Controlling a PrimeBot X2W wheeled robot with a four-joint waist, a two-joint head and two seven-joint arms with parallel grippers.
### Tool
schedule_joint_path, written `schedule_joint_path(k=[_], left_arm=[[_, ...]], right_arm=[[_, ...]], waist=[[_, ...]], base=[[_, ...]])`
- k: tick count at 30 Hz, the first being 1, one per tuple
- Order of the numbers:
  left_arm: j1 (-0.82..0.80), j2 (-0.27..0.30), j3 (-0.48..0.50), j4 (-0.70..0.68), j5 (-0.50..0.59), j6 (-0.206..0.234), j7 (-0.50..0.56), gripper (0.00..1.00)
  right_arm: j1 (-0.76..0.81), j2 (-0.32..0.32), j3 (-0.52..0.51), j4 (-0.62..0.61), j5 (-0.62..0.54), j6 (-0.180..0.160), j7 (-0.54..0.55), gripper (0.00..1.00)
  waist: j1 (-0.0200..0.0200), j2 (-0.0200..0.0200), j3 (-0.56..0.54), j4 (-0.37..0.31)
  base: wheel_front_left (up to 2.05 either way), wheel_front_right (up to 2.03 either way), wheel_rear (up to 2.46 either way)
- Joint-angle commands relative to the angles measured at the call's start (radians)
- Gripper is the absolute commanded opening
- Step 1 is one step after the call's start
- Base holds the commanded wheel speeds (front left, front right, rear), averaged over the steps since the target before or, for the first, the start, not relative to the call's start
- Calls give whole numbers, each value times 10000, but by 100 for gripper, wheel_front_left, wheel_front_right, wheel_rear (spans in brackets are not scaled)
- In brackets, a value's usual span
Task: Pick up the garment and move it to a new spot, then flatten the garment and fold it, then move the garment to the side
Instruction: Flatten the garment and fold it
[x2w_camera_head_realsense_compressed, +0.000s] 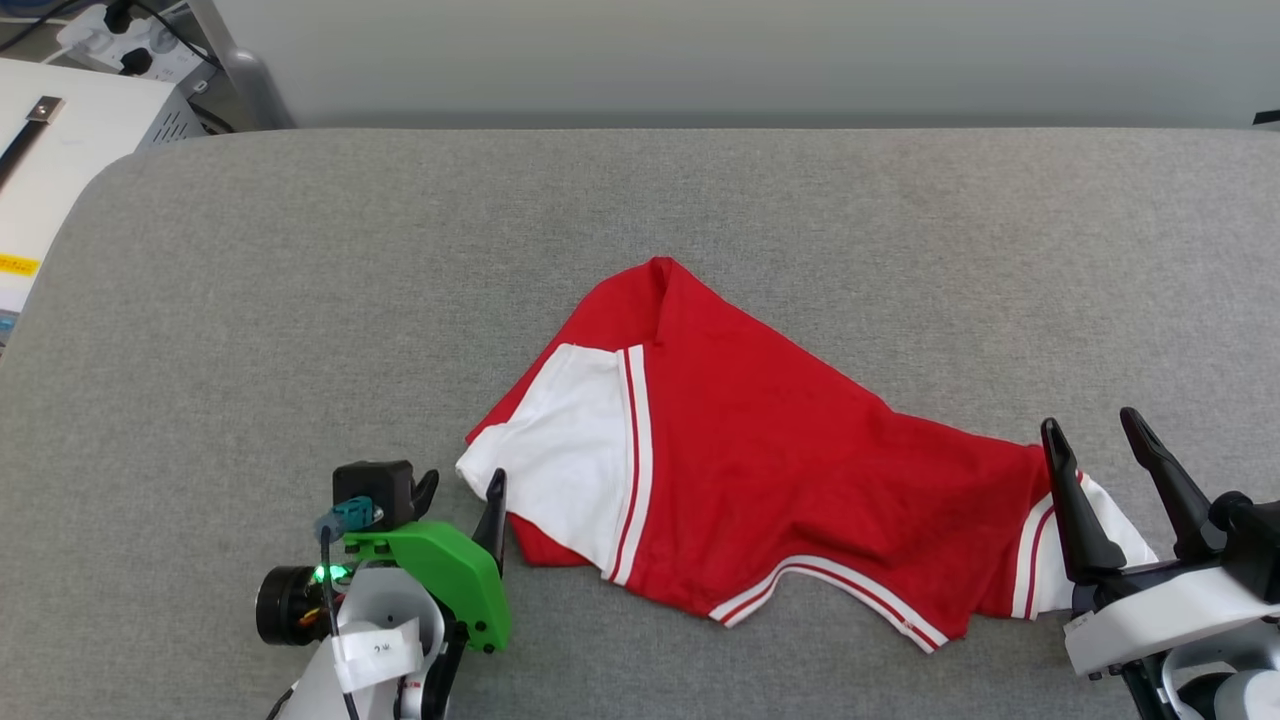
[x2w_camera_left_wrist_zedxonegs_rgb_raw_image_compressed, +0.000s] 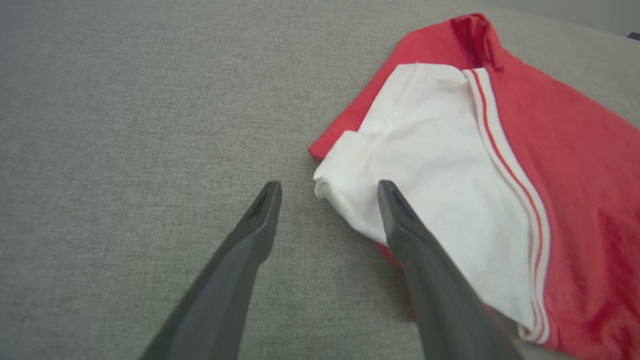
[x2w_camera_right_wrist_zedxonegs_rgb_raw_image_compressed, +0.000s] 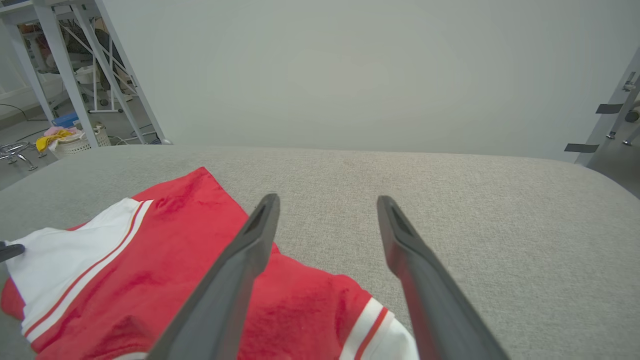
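Both jaws stand wide and empty. Head view: the shirt (x2w_camera_head_realsense_compressed: 780, 470) lies rumpled on the grey tabletop (x2w_camera_head_realsense_compressed: 300, 300), long axis running left to right, with one pair at each sleeve end. Left wrist view: the left jaws straddle the white sleeve (x2w_camera_left_wrist_zedxonegs_rgb_raw_image_compressed: 440, 200) at its corner. Right wrist view: the right jaws hang over the other sleeve (x2w_camera_right_wrist_zedxonegs_rgb_raw_image_compressed: 385, 340), cloth mostly to their left.

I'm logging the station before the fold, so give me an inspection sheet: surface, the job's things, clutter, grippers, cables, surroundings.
Surface: grey fabric tabletop, rounded corners.
Job's things: garment, red with white sleeves, crumpled, not flat.
Clutter: nothing seen.
Grippers: left gripper open, a white sleeve's corner between its fingers; right gripper open, at the other sleeve.
Cables: power strip with plugs, beyond the table's far left corner.
Surroundings: pale wall; metal frame; basket of cloths.
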Motion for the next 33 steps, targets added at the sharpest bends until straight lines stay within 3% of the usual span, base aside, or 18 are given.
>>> schedule_joint_path(k=[1,11,12,23,33], left_arm=[[-191,27,-10,54,-100,45,20,100],[-467,3,-91,323,-287,-60,41,100],[-499,3,-110,351,-293,-79,38,0],[-372,-84,-270,33,-317,-150,-791,0],[1025,382,414,-1692,-665,423,-845,0]], right_arm=[[18,11,8,40,-86,-7,-73,100],[-123,30,95,154,-147,-7,-109,100],[-127,32,98,167,-156,-7,-114,100],[-1,-22,4,593,-136,-7,-122,100],[442,111,-146,975,-149,-7,159,100]], waist=[[0,0,38,-13],[0,0,310,-75],[0,0,319,-75],[0,0,-313,444],[0,0,-1067,1192]], base=[[0,0,0],[0,0,0],[0,0,0],[0,0,0],[0,0,0]])
